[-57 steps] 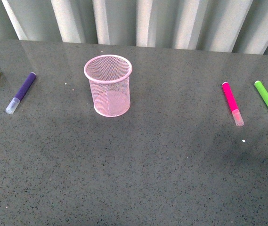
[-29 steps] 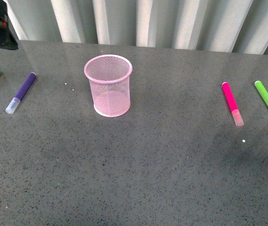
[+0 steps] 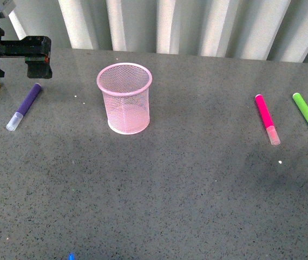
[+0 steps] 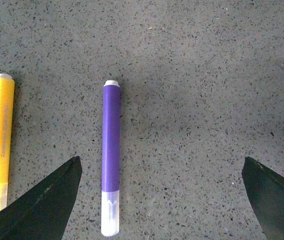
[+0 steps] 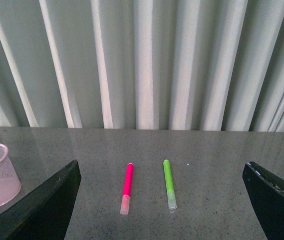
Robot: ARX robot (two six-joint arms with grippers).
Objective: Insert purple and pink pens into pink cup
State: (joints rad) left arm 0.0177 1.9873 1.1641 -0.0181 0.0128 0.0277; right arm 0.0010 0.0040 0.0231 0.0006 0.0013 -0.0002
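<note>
Left wrist view: our left gripper (image 4: 160, 165) has its jaws spread wide and holds nothing. The purple pen (image 4: 111, 155) lies flat on the desk (image 4: 196, 100) between them, nearer 1 finger than the other.
Neighbour: the yellow pen (image 4: 1, 135) lies parallel to the purple pen and just beside it, outside the jaw span.
Front view: the left gripper hangs at the far left of the desk, above and just behind the purple pen's coloured end. The pen's whitish cap points toward us.
Cup: the cup (image 3: 124, 100) stands upright and empty, well to the right of the purple pen.
Right wrist view: our right gripper (image 5: 159, 165) is also apart and empty, and it sits well back from its pens. The pink pen (image 5: 127, 187) and green pen (image 5: 168, 187) lie side by side ahead of it.
Risk 1: we judge that the off-centre pen may roll or skid when 1 finger touches it first, and that could nudge the yellow pen.
Risk 2: a grip too near 1 end could let the pen tilt and catch the cup rim.
Risk 3: on the right, closing between the 2 pens could take the green pen by mistake.
</note>
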